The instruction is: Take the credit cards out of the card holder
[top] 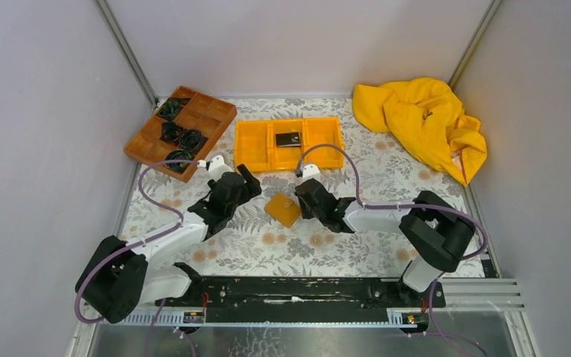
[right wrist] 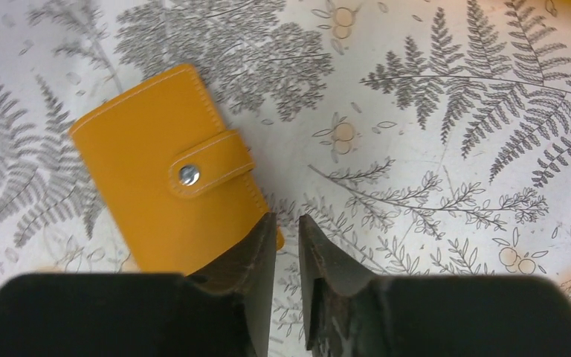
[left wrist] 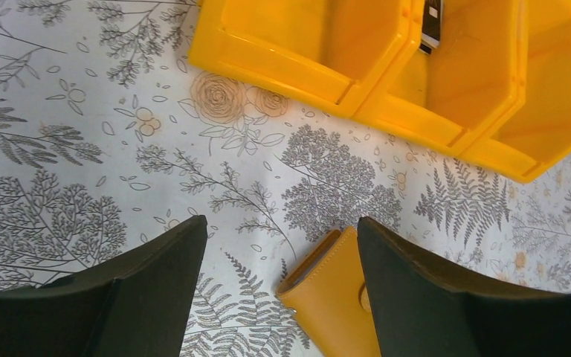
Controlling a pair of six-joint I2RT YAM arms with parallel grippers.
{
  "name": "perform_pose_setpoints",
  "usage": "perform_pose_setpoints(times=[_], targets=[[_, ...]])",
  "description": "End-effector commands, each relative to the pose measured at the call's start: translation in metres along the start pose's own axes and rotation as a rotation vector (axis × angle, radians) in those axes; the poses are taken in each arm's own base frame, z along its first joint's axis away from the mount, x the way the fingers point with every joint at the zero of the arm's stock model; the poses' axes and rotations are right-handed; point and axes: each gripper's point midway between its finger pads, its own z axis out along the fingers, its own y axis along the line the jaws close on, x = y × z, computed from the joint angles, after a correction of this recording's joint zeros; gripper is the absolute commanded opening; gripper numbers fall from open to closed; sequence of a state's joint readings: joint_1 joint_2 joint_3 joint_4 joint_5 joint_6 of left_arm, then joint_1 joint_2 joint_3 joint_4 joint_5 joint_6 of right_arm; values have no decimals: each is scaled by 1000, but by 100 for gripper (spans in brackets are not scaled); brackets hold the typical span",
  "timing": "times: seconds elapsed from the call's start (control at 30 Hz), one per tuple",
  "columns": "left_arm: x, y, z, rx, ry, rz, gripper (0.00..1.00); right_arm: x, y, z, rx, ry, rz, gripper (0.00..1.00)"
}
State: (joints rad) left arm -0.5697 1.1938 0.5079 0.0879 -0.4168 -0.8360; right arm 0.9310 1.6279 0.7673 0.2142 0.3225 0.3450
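Observation:
The orange-tan card holder (top: 283, 209) lies shut and snapped on the floral tablecloth, between my two grippers. My left gripper (left wrist: 281, 223) hangs open and wide just left of it; the holder (left wrist: 334, 297) lies partly under its right finger. Over the holder's near corner (right wrist: 156, 178) my right gripper (right wrist: 287, 217) has its jaws only a narrow gap apart, with nothing between them. A black credit card (top: 288, 139) lies in the middle compartment of the orange bin (top: 253, 145); its edge (left wrist: 431, 22) shows in the left wrist view.
A brown wooden divided tray (top: 181, 130) with several black items stands at the back left. A crumpled yellow cloth (top: 424, 123) lies at the back right. The orange bin (left wrist: 342, 82) is just beyond the left gripper.

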Motion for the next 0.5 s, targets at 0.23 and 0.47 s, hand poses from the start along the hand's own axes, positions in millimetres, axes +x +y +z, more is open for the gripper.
perform_pose_setpoints(times=[0.23, 0.47], targets=[[32, -38, 2, 138, 113, -10, 83, -15, -7, 26, 38, -3, 41, 13], [69, -43, 15, 127, 246, -1, 85, -13, -2, 15, -10, -1, 46, 15]])
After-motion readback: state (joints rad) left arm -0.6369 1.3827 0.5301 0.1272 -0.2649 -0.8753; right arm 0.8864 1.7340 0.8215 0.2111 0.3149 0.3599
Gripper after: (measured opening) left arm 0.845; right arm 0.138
